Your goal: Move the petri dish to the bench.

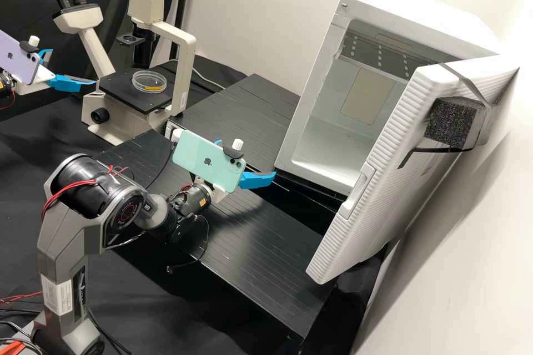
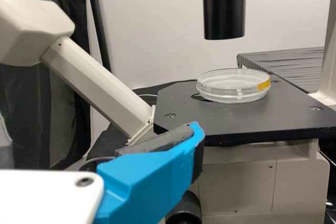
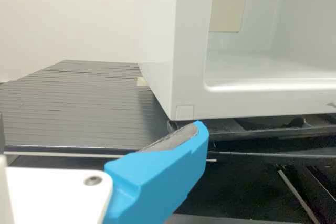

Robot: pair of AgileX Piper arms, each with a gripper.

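Note:
A clear round petri dish (image 1: 149,82) with a yellow mark on its side rests on the microscope's black stage (image 1: 125,94). My left gripper (image 1: 73,67) is at the left edge of the high view, left of the dish and apart from it, its blue fingers spread. In the left wrist view, one finger of that gripper (image 2: 152,174) shows in front of the stage, with the dish (image 2: 233,85) beyond. My right gripper (image 1: 247,158) stands open and empty over the black bench (image 1: 250,249), near the white cabinet; the right wrist view shows this gripper (image 3: 163,174) before the cabinet's corner.
The beige microscope (image 1: 186,66) has eyepieces at its left and an upper arm over the stage. At the right, a white cabinet (image 1: 333,144) stands with its ribbed door (image 1: 383,177) swung open. A raised black slatted surface (image 1: 250,105) lies between microscope and cabinet.

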